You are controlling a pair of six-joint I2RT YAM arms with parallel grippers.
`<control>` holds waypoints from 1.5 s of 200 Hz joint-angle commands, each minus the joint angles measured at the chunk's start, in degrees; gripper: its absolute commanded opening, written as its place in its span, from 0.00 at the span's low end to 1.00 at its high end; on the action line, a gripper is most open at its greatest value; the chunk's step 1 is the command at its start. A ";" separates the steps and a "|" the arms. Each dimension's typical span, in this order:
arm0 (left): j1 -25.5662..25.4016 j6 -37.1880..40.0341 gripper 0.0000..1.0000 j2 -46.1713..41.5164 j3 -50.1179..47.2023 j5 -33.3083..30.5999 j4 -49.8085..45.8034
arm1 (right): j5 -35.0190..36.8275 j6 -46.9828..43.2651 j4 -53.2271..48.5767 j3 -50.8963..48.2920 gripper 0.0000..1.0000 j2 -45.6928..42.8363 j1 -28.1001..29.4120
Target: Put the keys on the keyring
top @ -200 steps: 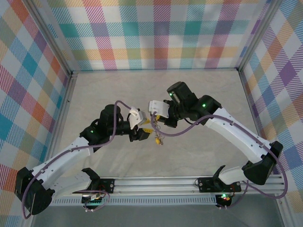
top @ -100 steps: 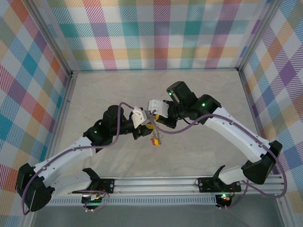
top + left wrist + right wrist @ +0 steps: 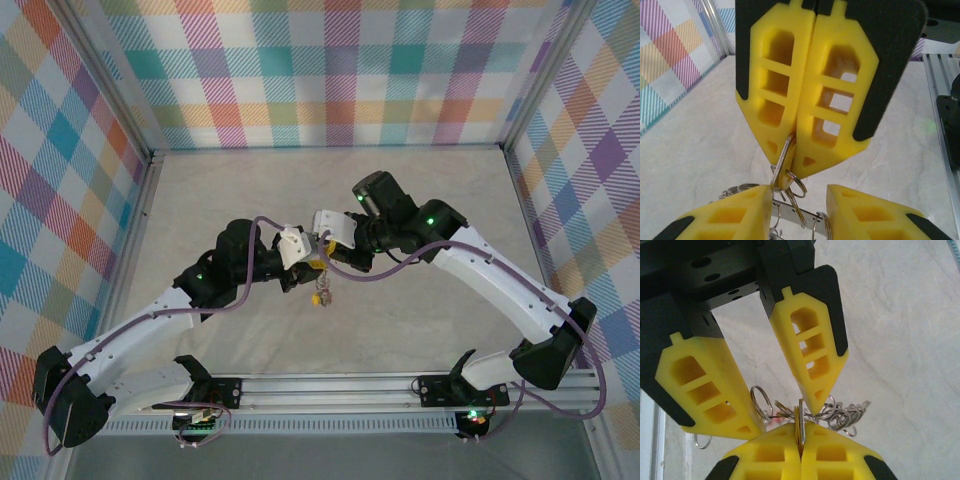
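Above the middle of the table point(image 3: 200, 200), the left gripper point(image 3: 791, 145) and the right gripper point(image 3: 786, 417) meet tip to tip, right one clenched, left one with its fingers spread. The keyring point(image 3: 837, 412), a bunch of silvery loops, hangs clear of the table between the left gripper's spread fingers; whether they press on it I cannot tell. One flat silvery key point(image 3: 781, 162) is pinched edge-on at the right gripper's tips, touching the loops.
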 commanded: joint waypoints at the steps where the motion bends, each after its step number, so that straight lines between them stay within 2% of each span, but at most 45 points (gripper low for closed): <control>1: -0.54 2.09 0.30 -1.04 1.85 -0.32 -1.90 | -2.53 0.85 0.87 2.00 0.00 -2.17 0.06; 23: -0.54 3.17 0.17 -1.49 1.90 0.11 -2.95 | -2.99 0.80 1.02 1.92 0.00 -2.33 -0.02; 40: -0.50 3.75 0.16 -1.79 2.22 0.08 -4.09 | -3.21 0.54 1.13 1.76 0.00 -2.51 0.06; 100: -0.54 4.65 0.21 -2.09 3.44 -0.06 -8.36 | -3.34 -0.03 1.35 1.07 0.00 -2.97 0.02; 135: -0.52 4.14 0.20 -1.70 3.97 -1.38 -9.28 | -3.56 -0.03 1.65 0.61 0.00 -3.32 0.06; 155: -0.54 3.62 0.30 -1.86 3.93 -1.29 -8.65 | -3.50 0.06 1.76 0.23 0.00 -3.56 0.02; 203: -0.43 4.67 0.31 -3.32 3.74 -0.92 -8.40 | -3.60 0.41 2.00 -0.32 0.00 -4.10 0.10; 264: -0.31 8.86 0.41 -6.24 3.94 -0.31 -12.78 | -3.17 0.49 2.35 -0.62 0.00 -4.29 0.02; 285: -0.20 7.88 0.41 -6.55 3.91 -0.16 -12.30 | -3.08 0.66 2.56 -0.63 0.00 -4.11 0.08; 300: -0.19 5.88 0.36 -5.90 4.20 -0.47 -10.98 | -3.08 0.80 2.76 -0.50 0.00 -4.01 0.06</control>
